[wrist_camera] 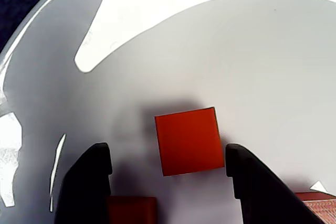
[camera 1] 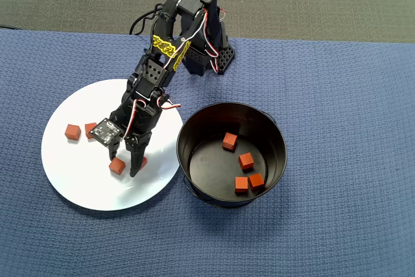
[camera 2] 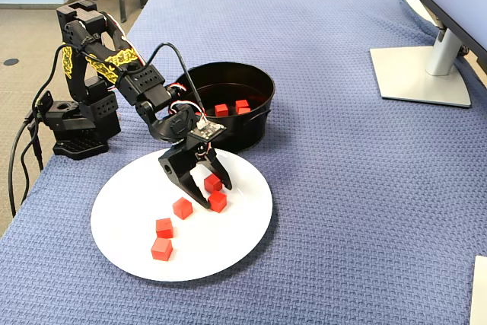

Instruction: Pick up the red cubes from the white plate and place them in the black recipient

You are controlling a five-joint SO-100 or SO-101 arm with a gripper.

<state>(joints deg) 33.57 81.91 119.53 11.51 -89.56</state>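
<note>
Several red cubes lie on the white plate (camera 1: 78,180), two at its left (camera 1: 72,132) and others under the arm. My gripper (camera 1: 126,168) is open, low over the plate. The wrist view shows one cube (wrist_camera: 188,141) between the gripper's (wrist_camera: 168,150) two black fingertips (wrist_camera: 100,161), touching neither. A second, shadowed cube (wrist_camera: 131,211) lies by the left finger and a third (wrist_camera: 315,198) outside the right one. In the fixed view the gripper (camera 2: 216,195) straddles cubes (camera 2: 218,202) near the plate's (camera 2: 228,241) far side. The black recipient (camera 1: 279,141) to the right holds several cubes (camera 1: 246,160).
The arm's base (camera 2: 76,123) stands at the blue cloth's edge beside the plate and pot (camera 2: 251,131). A monitor foot (camera 2: 422,74) sits at the far right of the table in the fixed view. Open cloth lies around it.
</note>
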